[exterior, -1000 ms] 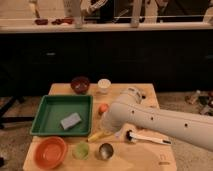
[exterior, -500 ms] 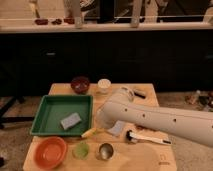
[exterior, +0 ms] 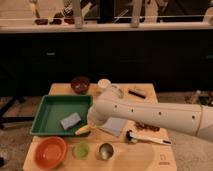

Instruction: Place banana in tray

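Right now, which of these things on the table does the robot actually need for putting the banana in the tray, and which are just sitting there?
Needed:
- banana, at the tray's near right corner
- green tray
- gripper, hidden behind the arm, just above the banana

Just lying about:
- blue sponge inside the tray
- orange bowl
- green cup
- metal cup
- dark bowl
- white cup
- white-handled brush

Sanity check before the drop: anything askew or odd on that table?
Nothing spilled or damaged. One oddity: the small yellow banana pokes out from under the white arm at the large green plastic tray's front right corner, seemingly overlapping the rim, not inside. The end effector is hidden behind the arm there. A grey-blue block lies in the tray.
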`<state>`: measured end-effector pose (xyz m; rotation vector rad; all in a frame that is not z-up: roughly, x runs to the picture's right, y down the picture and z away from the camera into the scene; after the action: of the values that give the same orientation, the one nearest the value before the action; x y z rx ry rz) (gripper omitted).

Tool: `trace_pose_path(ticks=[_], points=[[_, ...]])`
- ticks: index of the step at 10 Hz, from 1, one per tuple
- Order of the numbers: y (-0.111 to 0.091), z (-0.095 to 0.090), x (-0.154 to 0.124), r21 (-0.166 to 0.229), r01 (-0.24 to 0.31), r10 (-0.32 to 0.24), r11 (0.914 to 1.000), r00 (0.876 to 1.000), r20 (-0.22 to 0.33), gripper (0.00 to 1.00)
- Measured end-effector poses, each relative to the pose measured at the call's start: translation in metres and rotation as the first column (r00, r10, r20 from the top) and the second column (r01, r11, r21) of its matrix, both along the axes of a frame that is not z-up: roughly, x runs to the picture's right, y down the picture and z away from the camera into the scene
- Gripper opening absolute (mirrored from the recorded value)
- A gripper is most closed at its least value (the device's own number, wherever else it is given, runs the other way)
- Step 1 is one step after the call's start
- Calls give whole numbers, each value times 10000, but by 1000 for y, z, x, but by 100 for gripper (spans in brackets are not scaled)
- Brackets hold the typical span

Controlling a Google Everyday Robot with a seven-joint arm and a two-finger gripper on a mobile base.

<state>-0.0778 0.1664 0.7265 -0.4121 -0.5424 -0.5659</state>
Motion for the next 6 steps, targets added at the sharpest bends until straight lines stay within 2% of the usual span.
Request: trace_pose_path(ticks=[6], points=[[-18, 26, -55, -68, 415, -412, 9991, 9985, 358, 0]])
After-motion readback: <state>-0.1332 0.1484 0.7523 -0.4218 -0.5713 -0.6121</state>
